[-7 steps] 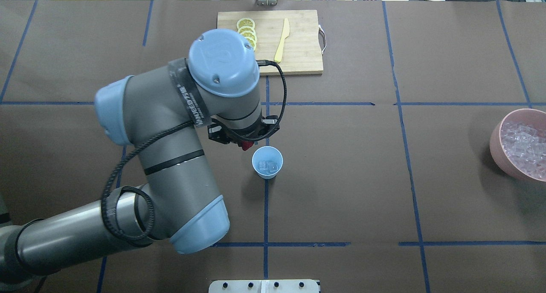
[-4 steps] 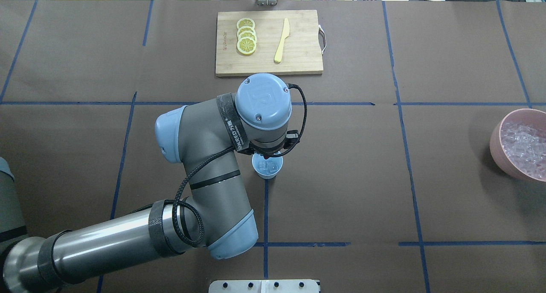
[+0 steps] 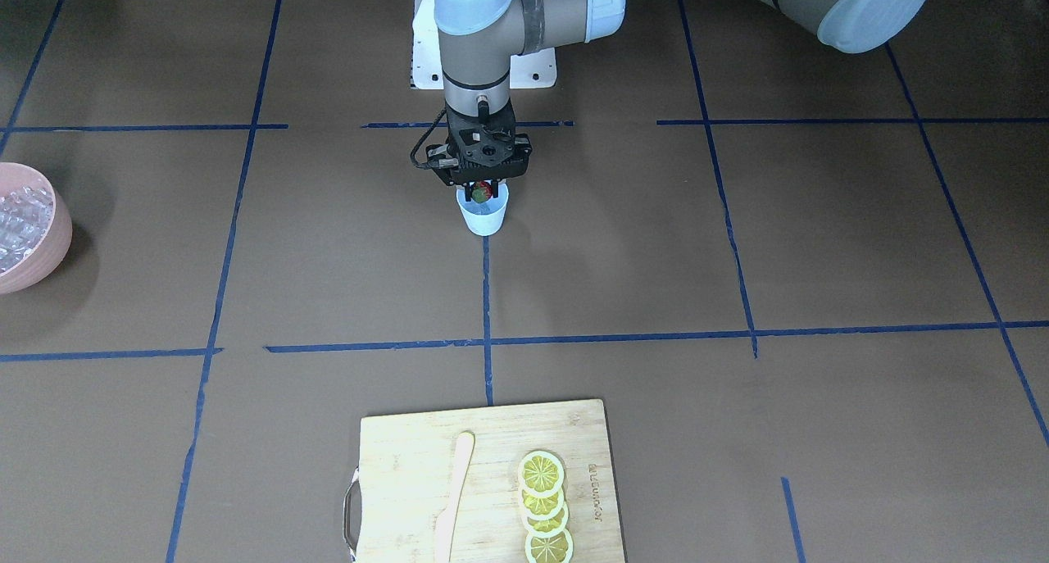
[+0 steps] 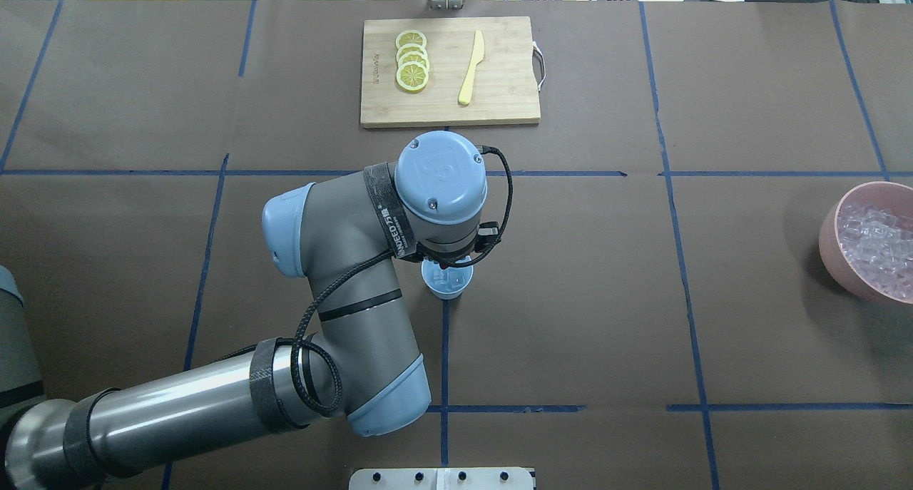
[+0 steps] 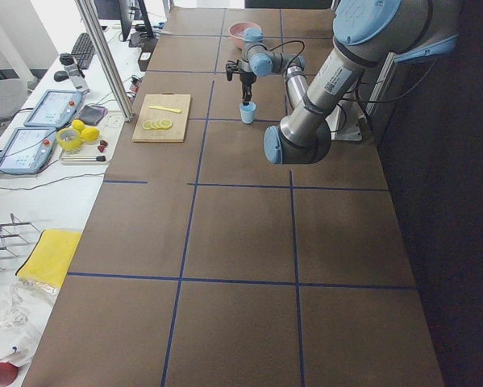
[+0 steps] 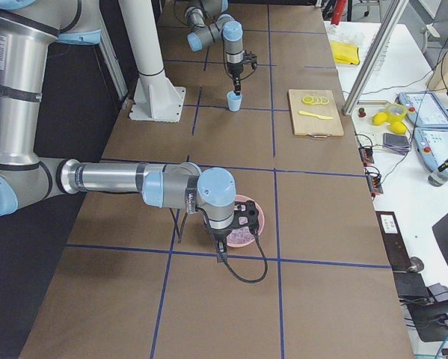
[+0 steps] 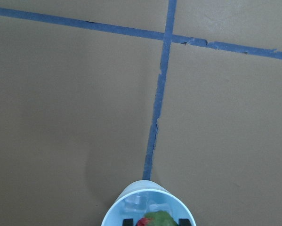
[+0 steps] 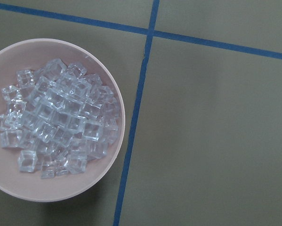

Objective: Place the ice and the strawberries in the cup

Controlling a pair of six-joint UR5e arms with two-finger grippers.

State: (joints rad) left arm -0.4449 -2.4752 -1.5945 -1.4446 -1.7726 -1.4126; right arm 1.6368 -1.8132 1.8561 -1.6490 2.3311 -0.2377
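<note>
Ice (image 7: 139,201) already in cup (image 3: 483,219), mid-table. My left gripper (image 3: 483,192) pinches strawberry (image 3: 483,190) right above cup mouth; drop not yet made. My right gripper (image 6: 237,222) hangs over pink bowl (image 4: 829,242); can't tell whether spread or closed. Open table all round cup; cutting board (image 4: 499,69) well apart.

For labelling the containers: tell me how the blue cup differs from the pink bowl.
The cup is small, light blue and tapered; the bowl is larger, pink and wide. The cup holds only a few ice cubes; the bowl is heaped with them. Both stand upright with ice cubes inside.
</note>
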